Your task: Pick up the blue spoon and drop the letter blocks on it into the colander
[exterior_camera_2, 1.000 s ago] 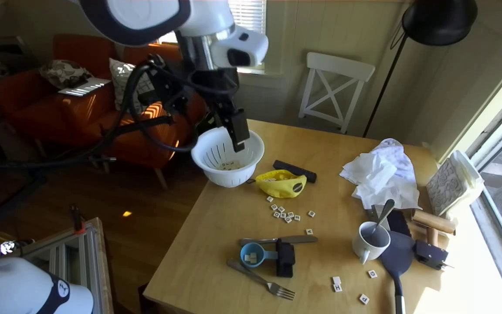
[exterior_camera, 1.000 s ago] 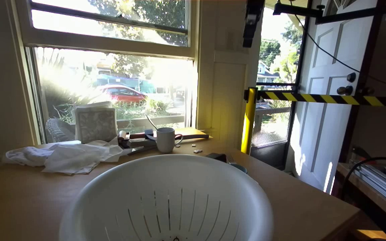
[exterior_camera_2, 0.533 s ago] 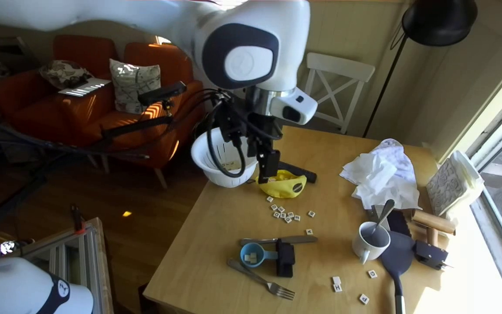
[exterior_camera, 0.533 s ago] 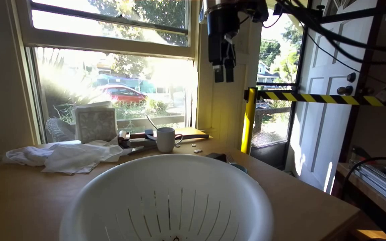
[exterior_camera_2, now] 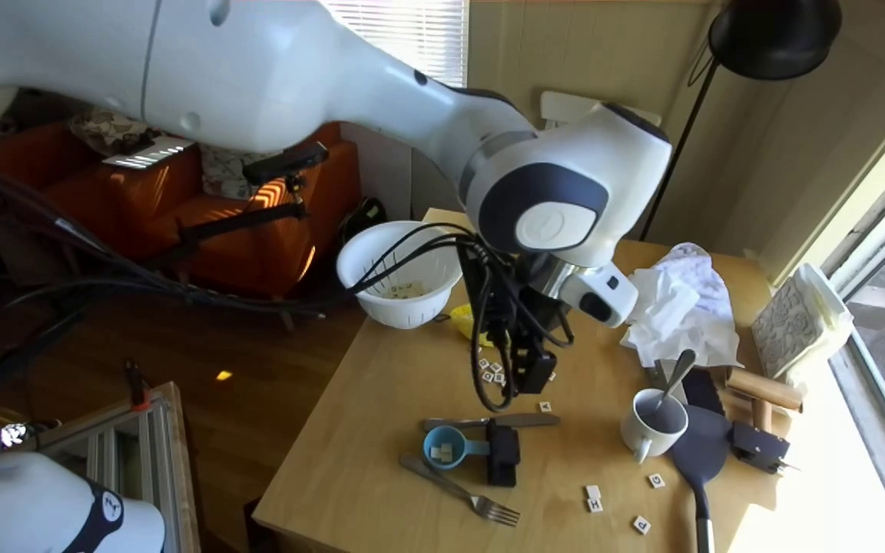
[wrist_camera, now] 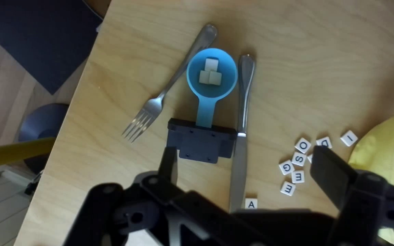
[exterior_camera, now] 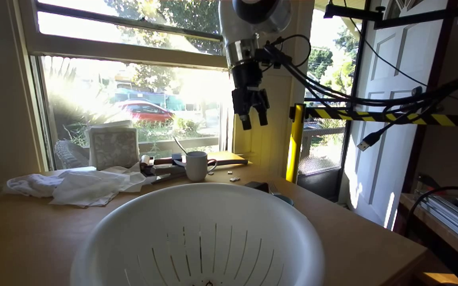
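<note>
Plainly, the claw [exterior_camera: 255, 124] was released above the tabletop [wrist_camera: 292, 75], fingers spread wide with nothing between them. Left to right in the wrist view, a fork [wrist_camera: 154, 106] came first, ahead of the claw's left finger. Next lay the blue spoon [wrist_camera: 208, 93], ahead of the gap between the fingers and nearer that same one, bowl upward with three letter blocks [wrist_camera: 210, 75] in it. Its handle ran back towards the claw to meet a black bracket [wrist_camera: 200, 145]; how far the two overlapped was hard to tell. A knife [wrist_camera: 241, 131] lay just beside them, then loose letter tiles [wrist_camera: 299, 159] near the claw's right finger and a yellow pouch [wrist_camera: 376, 150] past it. Farthest right, and clearer in an exterior view, the colander [exterior_camera_2: 404, 313] stood well apart from the claw.

By the look of it, the step in hand was the approach, with the spoon not yet gripped. The next move seemed to call for bringing the claw over the handle or bracket, lowering and closing gently, and lifting with the bowl level so no block slid out.
</note>
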Tool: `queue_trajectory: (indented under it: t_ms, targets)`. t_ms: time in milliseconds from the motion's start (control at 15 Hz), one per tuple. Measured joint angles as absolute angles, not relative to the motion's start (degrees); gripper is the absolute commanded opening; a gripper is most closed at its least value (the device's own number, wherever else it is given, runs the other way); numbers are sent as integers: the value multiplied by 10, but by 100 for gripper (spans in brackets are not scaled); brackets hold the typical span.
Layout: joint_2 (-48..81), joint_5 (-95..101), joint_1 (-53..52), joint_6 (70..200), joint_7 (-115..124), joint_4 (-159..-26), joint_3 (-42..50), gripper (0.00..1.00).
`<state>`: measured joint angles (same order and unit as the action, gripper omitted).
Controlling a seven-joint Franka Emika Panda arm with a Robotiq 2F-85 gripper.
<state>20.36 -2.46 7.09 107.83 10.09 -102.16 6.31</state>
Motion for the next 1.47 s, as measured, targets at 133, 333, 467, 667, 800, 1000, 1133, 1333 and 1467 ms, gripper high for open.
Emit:
queue_trajectory:
  t_ms: [133,333,467,667,800,1000,1133,1333,1467]
  targets:
    - [231,-43,85,1071,88,-1007,66,100]
    - [268,-73,98,1070,72,-989,66,100]
    - [291,-78,101,1070,68,-979,65,100]
    - [325,-79,104,1070,68,-967,66,100]
    - [347,-83,106,1070,68,-959,66,100]
    - [369,-85,106,1070,68,-947,66,100]
    - [371,-85,106,1070,68,-943,66,100]
    - [375,-85,106,1075,75,-941,67,100]
    - [392,-85,106,1082,87,-930,68,100]
